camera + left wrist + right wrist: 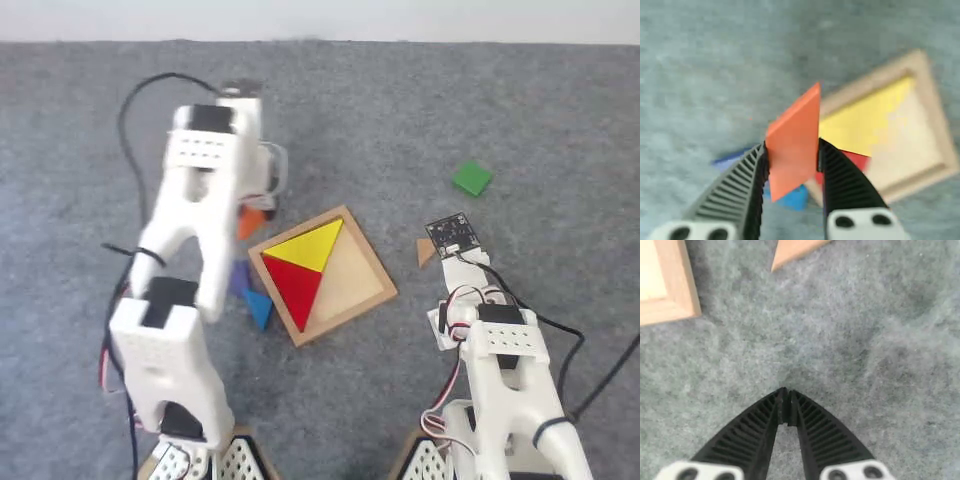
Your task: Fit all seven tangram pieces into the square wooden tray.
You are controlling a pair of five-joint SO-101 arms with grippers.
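The square wooden tray [375, 290] lies mid-table, tilted like a diamond, with a yellow triangle [308, 248] and a red triangle [294, 288] inside. My left gripper [792, 160] is shut on an orange piece [794, 141], held above the carpet just left of the tray [935, 125]; the orange piece [249, 221] peeks out under the left arm. Blue pieces [257, 306] lie by the tray's left corner. A tan triangle [425, 251] rests right of the tray, a green square [471, 179] farther back. My right gripper [787, 407] is shut on nothing, low over carpet near the tan triangle [795, 252].
Grey carpet covers the table. The left arm's white body [195, 240] stands over the area left of the tray. A small circuit board [452, 235] on the right arm sits beside the tan triangle. The tray's right half [350, 275] is bare wood.
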